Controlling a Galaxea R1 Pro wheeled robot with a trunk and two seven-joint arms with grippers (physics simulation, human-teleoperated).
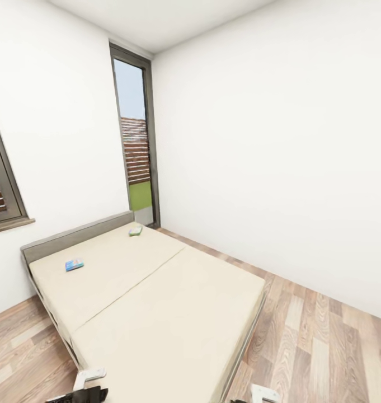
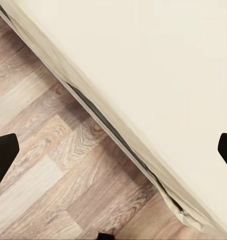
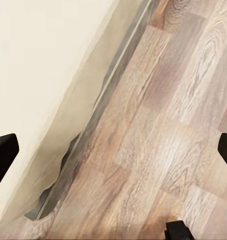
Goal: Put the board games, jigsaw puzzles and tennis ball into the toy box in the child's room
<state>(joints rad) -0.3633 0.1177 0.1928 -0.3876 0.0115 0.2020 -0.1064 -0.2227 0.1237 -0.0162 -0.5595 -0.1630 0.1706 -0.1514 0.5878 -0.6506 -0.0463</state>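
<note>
At the near foot of the bed [image 1: 173,313], the left gripper [image 2: 113,150] hangs over the mattress edge and the wood-plank floor [image 1: 324,347]. Its fingers [image 2: 3,155] are spread wide with nothing between them. The right gripper [image 3: 113,150] is likewise released and empty, above the other foot corner, where the grey frame [image 3: 68,170] meets the planks. Nothing lies on the beige mattress between the robot and the games. Two board games rest on the far half. The blue board game [image 1: 74,265] lies flat toward the left. The green-white board game [image 1: 136,230] sits just beside the grey headboard [image 1: 73,238]. Beyond stand two dark-framed windows: a tall window [image 1: 135,140] in the corner and a shuttered window [image 1: 0,184] at the left.
</note>
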